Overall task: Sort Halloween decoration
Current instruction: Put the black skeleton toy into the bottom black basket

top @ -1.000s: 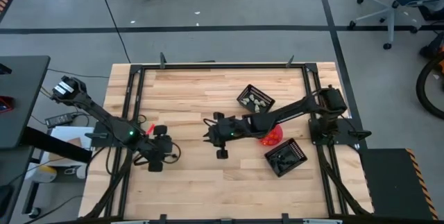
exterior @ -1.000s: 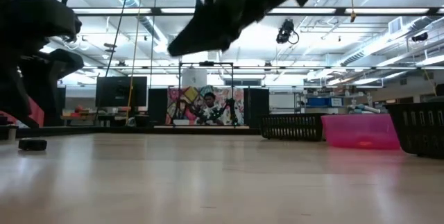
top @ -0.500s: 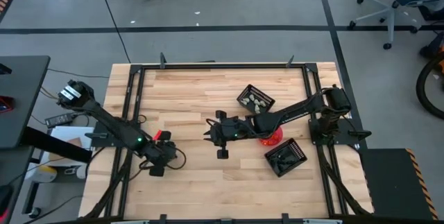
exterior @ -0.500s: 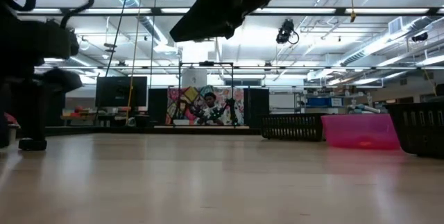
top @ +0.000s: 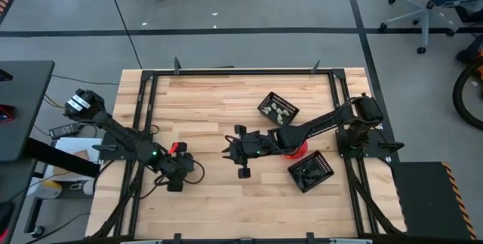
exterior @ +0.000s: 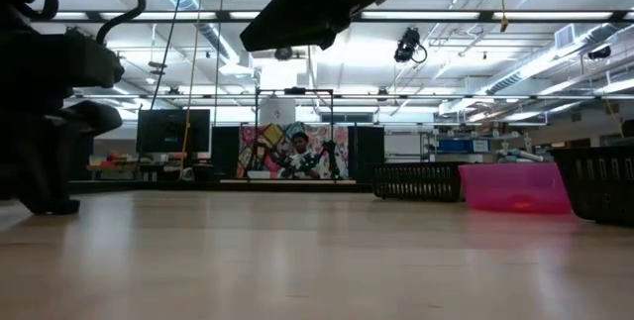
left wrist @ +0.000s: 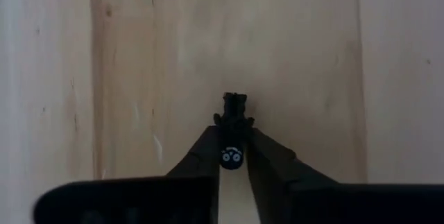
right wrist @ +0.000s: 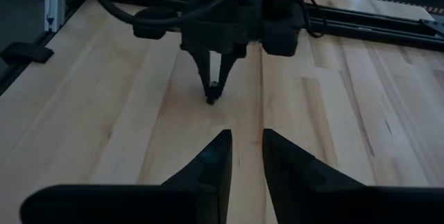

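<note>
In the left wrist view a tiny black trinket (left wrist: 233,130) with two pale eyes sits between the fingers of my left gripper (left wrist: 232,141), which is shut on it. This gripper (top: 176,182) points steeply down at the table's near left. From the right wrist view its tips (right wrist: 211,98) reach the wood. Over the table's middle, my right gripper (right wrist: 245,144) hangs clear of the wood, fingers a little apart with nothing between them. Its own fingers point toward the left gripper. My left gripper pinches the black trinket between its two fingertips, coming from above and pointing steeply down. The eyed end (left wrist: 231,156) lies between the fingers. The other end (left wrist: 234,105) sticks out past the tips, at the wood; whether it rests there or is lifted I cannot tell.
A black slatted basket (top: 278,108) holding pale trinkets stands right of the middle, toward the far edge. A second basket (top: 311,171) with dark trinkets stands near the right edge. A red bowl (top: 297,150) lies between them, partly under the right arm. Bare wood lies between the two grippers.
My left gripper has come down toward the table at the near left, over the small black trinket that lay on the wood. Its fingers have shut on that trinket.
</note>
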Robot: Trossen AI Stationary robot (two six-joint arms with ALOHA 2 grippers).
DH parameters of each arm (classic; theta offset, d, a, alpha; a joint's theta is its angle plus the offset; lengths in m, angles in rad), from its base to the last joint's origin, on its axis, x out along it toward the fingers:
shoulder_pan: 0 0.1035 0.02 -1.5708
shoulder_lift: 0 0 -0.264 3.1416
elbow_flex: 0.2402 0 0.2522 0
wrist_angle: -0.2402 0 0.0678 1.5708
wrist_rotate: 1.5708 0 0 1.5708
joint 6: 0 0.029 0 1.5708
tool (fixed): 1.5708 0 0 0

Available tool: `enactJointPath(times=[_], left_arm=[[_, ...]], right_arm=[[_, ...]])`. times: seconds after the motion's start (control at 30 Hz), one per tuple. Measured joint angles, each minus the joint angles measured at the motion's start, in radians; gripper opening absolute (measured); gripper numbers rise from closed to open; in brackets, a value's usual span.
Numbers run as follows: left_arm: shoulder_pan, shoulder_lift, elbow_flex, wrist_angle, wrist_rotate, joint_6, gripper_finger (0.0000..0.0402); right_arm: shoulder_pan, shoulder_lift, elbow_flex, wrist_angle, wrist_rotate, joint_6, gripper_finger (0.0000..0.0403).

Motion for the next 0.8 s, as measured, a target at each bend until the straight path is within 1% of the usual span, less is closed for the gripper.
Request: enactJointPath(times=[0.13,0.27,0.37,0.47,0.6,0.67,0.8], left_arm=[[0.000,0.001,-0.001,0.029,0.002,-0.033,0.0010],[0.001,0.002,0.005,0.049,0.003,-0.071,0.0007],[0.010,0.008,0.033,0.081,0.011,-0.066,0.0007],[0.045,0.006,0.055,0.218,0.012,-0.006,0.0007],[0.114,0.027,0.078,0.375,0.004,0.100,0.0007],[0.162,0.048,0.104,0.394,0.017,0.130,0.0007],[0.250,0.130,0.184,0.409,0.072,0.196,0.0007]], right_arm=[[0.008,-0.017,0.000,-0.023,0.005,-0.017,0.0086],[0.015,-0.075,0.000,-0.103,0.058,-0.015,0.0086],[0.021,-0.126,0.000,-0.164,0.106,-0.015,0.0086],[0.024,-0.184,0.000,-0.213,0.153,-0.008,0.0086],[0.027,-0.268,0.000,-0.268,0.209,0.041,0.0086],[0.031,-0.311,0.000,-0.288,0.253,0.068,0.0086],[0.051,-0.384,0.000,-0.298,0.359,0.110,0.0086]])
